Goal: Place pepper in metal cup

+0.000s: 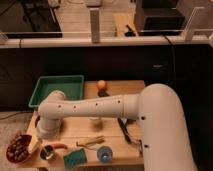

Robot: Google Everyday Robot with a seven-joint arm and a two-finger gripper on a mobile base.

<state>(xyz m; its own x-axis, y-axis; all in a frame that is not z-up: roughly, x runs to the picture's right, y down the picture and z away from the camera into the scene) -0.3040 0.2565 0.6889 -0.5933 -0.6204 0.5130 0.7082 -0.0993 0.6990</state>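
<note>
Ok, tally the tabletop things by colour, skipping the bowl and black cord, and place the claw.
Green: 3, tray, pad, long yellow-green object
Orange-red: 2, ball, pepper
Blue: 1, blue cup
Silver: 1, metal cup
White: 1, white cup
Total: 8
Claw: table's left end, beside the metal cup.

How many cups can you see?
3: metal cup front left beside the gripper, blue cup front middle, white cup partly behind the arm. More may hide behind it.
</note>
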